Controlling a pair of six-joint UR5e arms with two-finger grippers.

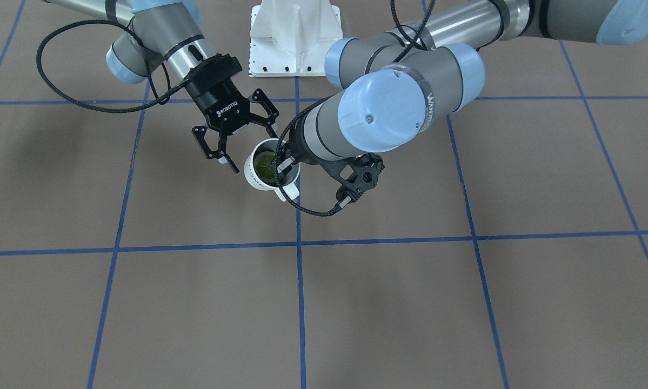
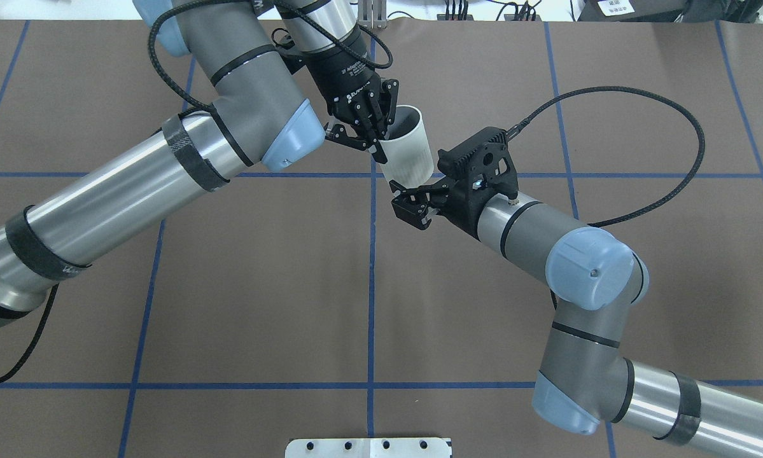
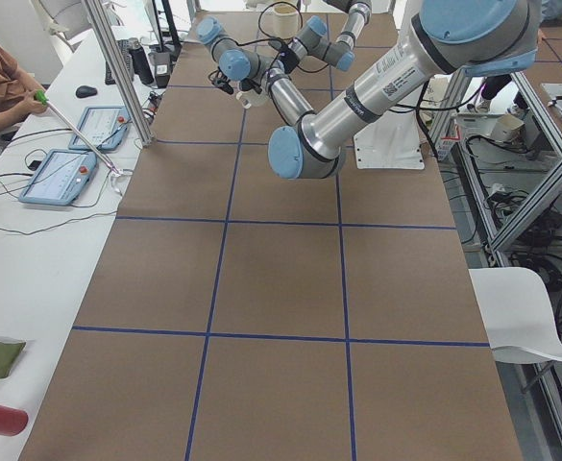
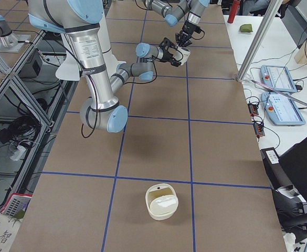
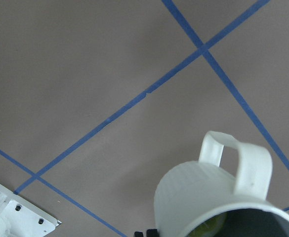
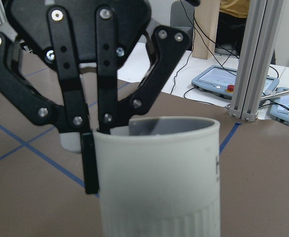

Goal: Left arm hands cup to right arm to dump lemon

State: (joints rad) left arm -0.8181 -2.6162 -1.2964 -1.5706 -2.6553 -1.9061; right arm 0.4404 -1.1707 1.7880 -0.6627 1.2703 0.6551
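I see here a robotics lab: the grey-silver jointed left arm (image 2: 101,203) and right arm (image 2: 527,232) stand over a long brown table (image 2: 228,286) marked with blue tape lines (image 2: 371,286), beside silver aluminium frame posts (image 4: 258,37) and grey touchscreen control pendants with red buttons (image 4: 282,110).

a white container (image 4: 161,201) sits on the blue-taped brown table (image 4: 153,147); a tablet (image 4: 288,111) lies beyond its edge.

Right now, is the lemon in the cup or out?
In. The front view looks down into the cup and shows the yellow-green lemon inside.
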